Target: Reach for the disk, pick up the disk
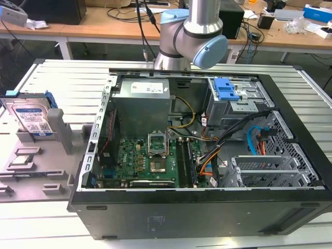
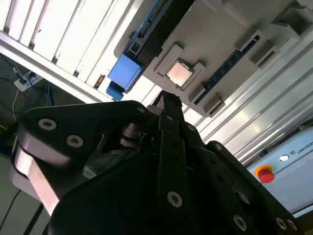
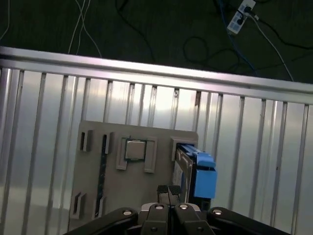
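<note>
First wrist view: my pincer hangs high, tips pressed together, pinching nothing. The disk stands on edge in the grey fixture plate, well below me. I'd say the reach is barely begun and the grab is not yet made.

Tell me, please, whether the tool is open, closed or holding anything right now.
Tool: closed, holding nothing. The disk stands on edge in the grey holder, untouched by the tool.
</note>
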Controlling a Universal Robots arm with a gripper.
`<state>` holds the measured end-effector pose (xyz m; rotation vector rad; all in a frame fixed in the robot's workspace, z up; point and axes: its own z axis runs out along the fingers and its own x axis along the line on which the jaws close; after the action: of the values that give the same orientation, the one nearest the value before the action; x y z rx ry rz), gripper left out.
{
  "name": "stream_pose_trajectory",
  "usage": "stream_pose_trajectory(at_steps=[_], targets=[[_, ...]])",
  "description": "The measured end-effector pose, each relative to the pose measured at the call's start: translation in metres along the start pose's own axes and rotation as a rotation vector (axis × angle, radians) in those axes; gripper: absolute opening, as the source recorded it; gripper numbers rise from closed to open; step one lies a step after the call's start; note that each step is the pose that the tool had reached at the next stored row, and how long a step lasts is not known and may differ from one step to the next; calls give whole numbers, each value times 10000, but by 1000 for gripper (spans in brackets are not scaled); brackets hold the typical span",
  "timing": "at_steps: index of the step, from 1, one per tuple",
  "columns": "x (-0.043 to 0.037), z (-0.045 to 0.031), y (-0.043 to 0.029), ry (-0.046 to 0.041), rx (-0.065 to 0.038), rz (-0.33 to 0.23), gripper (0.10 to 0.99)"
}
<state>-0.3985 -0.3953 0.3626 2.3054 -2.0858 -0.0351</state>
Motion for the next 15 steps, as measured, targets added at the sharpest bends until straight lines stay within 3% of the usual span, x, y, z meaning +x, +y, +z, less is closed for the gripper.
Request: stream_pose_trajectory(at_steps=[3, 13, 15], targets=[[0, 2, 0, -4, -6, 712, 106], [0, 9, 0, -28, -19, 2268, 106], [0, 9, 0, -29, -19, 2289, 106]])
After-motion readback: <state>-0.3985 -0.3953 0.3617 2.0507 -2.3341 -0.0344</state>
